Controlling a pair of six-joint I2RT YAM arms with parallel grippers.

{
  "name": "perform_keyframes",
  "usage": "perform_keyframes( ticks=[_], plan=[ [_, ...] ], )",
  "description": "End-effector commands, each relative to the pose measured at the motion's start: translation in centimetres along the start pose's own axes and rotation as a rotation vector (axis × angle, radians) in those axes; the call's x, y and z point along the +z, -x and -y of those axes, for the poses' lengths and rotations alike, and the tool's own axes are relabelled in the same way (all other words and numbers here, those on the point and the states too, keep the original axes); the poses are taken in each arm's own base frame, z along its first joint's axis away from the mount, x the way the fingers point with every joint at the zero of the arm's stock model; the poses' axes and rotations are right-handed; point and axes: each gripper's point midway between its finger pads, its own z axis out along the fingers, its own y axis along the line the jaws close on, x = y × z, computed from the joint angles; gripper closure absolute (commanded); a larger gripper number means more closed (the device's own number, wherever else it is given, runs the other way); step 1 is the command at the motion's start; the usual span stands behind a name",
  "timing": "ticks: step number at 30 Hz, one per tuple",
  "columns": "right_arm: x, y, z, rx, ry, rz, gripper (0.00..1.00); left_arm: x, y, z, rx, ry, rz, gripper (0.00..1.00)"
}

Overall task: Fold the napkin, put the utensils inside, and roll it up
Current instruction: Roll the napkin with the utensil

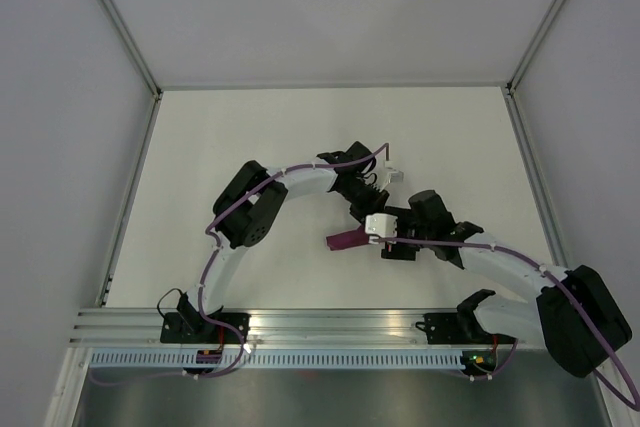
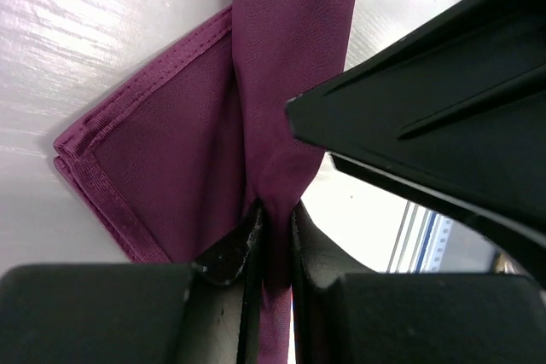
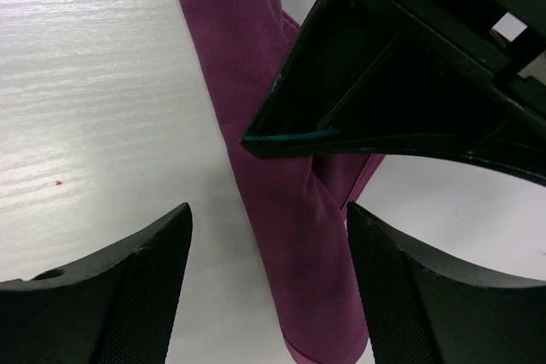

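Note:
The napkin (image 2: pixel 183 138) is a deep purple cloth rolled into a narrow tube, with a flat hemmed corner lying beside it on the white table. In the top view only a short purple end (image 1: pixel 345 240) shows between the two arms. My left gripper (image 2: pixel 273 221) is shut on the tube's cloth; in the top view it (image 1: pixel 368 205) sits at the table's middle. My right gripper (image 3: pixel 269 210) is open, with one finger on each side of the rolled napkin (image 3: pixel 290 236) and neither touching it. The knife is hidden.
Both arms meet at the middle of the white table (image 1: pixel 250 137), very close together. The right gripper's black finger (image 2: pixel 426 117) fills the right of the left wrist view. The left gripper's black body (image 3: pixel 409 91) hangs over the roll in the right wrist view. Grey walls enclose the table.

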Motion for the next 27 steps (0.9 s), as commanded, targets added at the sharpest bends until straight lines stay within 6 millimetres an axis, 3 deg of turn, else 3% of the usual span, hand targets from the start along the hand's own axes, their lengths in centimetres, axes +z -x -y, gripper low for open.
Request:
perform_keyframes(
  ticks=[1,15,18,23,27],
  plan=[
    [0.6,0.1,2.0,-0.022,-0.103,-0.021,0.23,1.2,-7.0,-4.5,-0.188,0.151,-0.197,0.91],
    [2.5,-1.4,0.3,-0.021,-0.028,-0.073,0.45,1.1,-6.9,-4.4,-0.200,0.135,-0.198,0.84],
    [2.5,-1.4,0.1,-0.023,-0.014,-0.077,0.54,0.9,-6.5,-4.5,-0.198,0.143,-0.190,0.80],
    [2.6,-1.7,-0.6,-0.019,0.053,-0.107,0.64,-0.2,-4.7,-4.6,-0.183,0.180,-0.131,0.69],
    [2.7,-2.1,-1.3,-0.010,0.104,-0.130,0.69,-2.1,-1.4,-4.0,-0.128,0.209,-0.005,0.63]
  ],
)
